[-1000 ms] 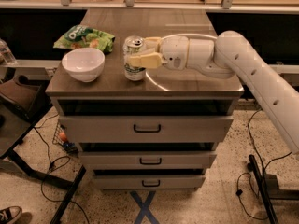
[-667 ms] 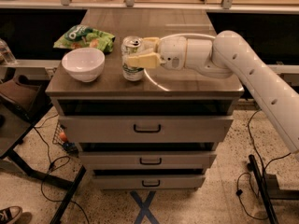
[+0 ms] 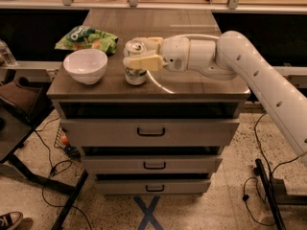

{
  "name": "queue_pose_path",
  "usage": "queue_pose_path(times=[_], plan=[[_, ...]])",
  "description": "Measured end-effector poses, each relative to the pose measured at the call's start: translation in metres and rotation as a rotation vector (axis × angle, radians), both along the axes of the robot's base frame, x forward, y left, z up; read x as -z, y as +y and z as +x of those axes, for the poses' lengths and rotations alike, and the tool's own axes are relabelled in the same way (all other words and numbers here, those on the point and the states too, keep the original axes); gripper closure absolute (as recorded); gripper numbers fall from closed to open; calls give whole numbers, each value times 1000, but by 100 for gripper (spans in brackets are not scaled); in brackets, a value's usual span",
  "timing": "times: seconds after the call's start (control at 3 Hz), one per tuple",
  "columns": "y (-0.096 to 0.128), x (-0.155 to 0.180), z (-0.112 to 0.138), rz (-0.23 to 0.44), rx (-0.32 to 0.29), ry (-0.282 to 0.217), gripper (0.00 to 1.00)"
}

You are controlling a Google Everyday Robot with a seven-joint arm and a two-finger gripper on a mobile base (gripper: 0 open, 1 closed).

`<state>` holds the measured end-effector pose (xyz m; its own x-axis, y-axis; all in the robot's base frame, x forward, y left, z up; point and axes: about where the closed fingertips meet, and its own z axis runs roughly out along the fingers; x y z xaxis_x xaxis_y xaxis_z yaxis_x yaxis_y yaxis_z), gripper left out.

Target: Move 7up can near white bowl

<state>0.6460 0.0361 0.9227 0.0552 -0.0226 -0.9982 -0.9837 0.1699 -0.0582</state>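
The 7up can (image 3: 134, 74) stands upright on the wooden counter top (image 3: 201, 87), a short way right of the white bowl (image 3: 86, 66). My gripper (image 3: 139, 54) reaches in from the right, with its cream fingers (image 3: 144, 62) on either side of the can's upper half, wide open. The white arm (image 3: 249, 75) runs off to the right. The can's silver top shows between the fingers.
A green crinkly snack bag (image 3: 88, 38) lies behind the bowl at the back left. The counter sits on a drawer cabinet (image 3: 149, 132) with three drawers. Cables lie on the floor, and a dark stand (image 3: 14, 128) is at the left.
The gripper and the can have shifted slightly left, closer to the white bowl. The bowl and snack bag have not moved.
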Motion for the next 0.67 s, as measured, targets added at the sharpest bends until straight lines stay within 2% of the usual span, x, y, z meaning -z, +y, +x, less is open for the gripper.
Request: queue_pose_path(times=[0.33, 0.67], plan=[[2, 0, -1, 0, -3, 0, 0], [2, 0, -1, 0, -3, 0, 0]])
